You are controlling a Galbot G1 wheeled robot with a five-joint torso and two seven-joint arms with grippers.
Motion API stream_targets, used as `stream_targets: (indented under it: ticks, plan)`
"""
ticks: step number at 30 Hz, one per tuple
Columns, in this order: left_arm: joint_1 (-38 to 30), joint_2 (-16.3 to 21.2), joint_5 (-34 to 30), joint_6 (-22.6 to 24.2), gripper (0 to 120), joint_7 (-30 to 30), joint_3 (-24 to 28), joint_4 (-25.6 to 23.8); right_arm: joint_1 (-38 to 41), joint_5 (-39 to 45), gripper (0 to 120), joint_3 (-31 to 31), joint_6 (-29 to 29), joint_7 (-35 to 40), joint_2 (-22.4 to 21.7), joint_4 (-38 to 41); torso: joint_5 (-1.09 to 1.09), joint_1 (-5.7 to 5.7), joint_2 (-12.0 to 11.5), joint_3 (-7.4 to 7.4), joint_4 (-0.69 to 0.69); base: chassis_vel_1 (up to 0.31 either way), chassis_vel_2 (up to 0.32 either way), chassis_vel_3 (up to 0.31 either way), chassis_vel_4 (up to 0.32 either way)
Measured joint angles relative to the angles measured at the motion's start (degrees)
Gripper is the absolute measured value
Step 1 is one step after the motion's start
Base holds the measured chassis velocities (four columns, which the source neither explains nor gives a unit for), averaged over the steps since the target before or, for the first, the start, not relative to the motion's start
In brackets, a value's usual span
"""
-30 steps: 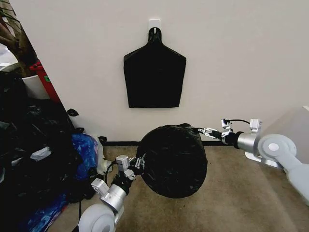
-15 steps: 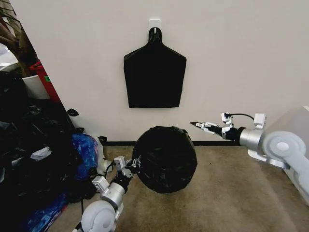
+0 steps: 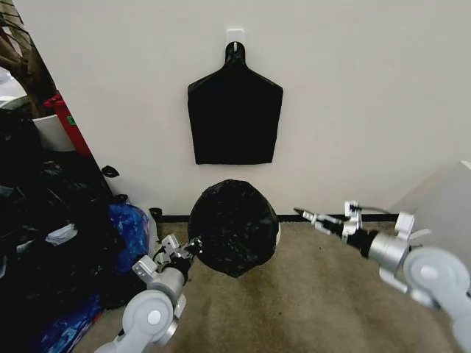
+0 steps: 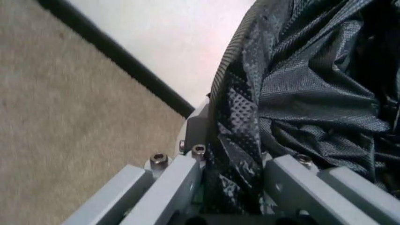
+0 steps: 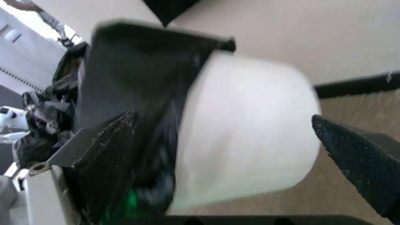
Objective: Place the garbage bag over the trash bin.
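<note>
Bin [image 5: 250,136] hangs tilted above floor by the wall, garbage bag [image 3: 232,226] stretched over its mouth; left pincer [image 3: 193,247] pinching bag edge at bin's left side to keep it taut; right pincer [image 3: 307,215] spread, apart from bin's right side, holding nothing.
</note>
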Motion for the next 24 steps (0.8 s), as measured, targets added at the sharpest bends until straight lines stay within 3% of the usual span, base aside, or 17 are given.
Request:
stream_targets:
  ticks: [6,15,24]
  plan:
    - [-1.58,-0.17,-7.57,0.96,1,-3.55,-0.78,-0.09,-4.75,-4.83,100,-0.17,2.29,-3.59,3.84,0.12,0.0,0.0,0.0,0.0,-0.01,0.0,0.0,0.0,0.0]
    - [-2.61,-0.54,-17.83,3.56,1,-6.86,-2.55,0.7,-9.55,-5.2,100,0.52,3.09,-2.6,10.14,4.44,0.0,0.0,0.0,0.0,-0.01,0.0,0.0,0.0,0.0]
    - [-3.04,-0.16,-19.77,4.3,1,-7.28,-2.26,0.66,-9.47,-7.99,100,-2.04,3.78,1.08,14.18,7.63,0.01,0.0,0.0,0.0,0.0,0.0,0.0,0.0,0.0]
